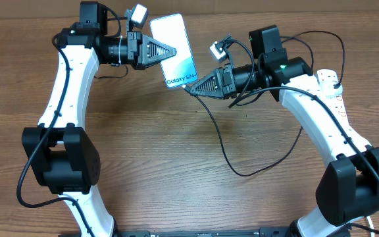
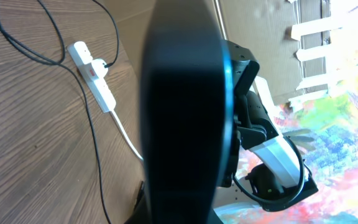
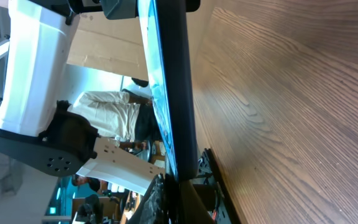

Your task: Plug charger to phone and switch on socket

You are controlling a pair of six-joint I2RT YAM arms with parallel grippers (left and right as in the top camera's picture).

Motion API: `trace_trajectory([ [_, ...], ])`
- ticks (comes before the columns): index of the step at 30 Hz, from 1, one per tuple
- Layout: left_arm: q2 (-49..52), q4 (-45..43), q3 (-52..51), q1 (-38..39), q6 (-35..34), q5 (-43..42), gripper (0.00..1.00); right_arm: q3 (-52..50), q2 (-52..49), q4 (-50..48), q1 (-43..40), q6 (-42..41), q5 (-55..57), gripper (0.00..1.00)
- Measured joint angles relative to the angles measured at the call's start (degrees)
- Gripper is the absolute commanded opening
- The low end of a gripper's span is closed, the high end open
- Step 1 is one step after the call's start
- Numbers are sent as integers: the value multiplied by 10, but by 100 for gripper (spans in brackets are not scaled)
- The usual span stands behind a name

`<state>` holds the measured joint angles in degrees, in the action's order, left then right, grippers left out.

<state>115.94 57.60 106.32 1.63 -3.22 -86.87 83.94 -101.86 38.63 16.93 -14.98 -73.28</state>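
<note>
The left gripper clamps the phone off the table, steadying it so the right gripper, jaws pinched on the charger tip, reaches its near edge

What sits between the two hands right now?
The phone, screen lit, sits between the left hand and the right hand, clearest in the overhead view.

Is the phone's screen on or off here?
On. The overhead view shows the phone lit white-to-blue, with "Galaxy S24" text near its lower edge.
</note>
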Motion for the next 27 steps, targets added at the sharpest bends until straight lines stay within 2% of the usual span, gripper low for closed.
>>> trace_trajectory([
  [27,0,-4,0,-17,-42,19,4,0,0,-73,26,-92,77,4],
])
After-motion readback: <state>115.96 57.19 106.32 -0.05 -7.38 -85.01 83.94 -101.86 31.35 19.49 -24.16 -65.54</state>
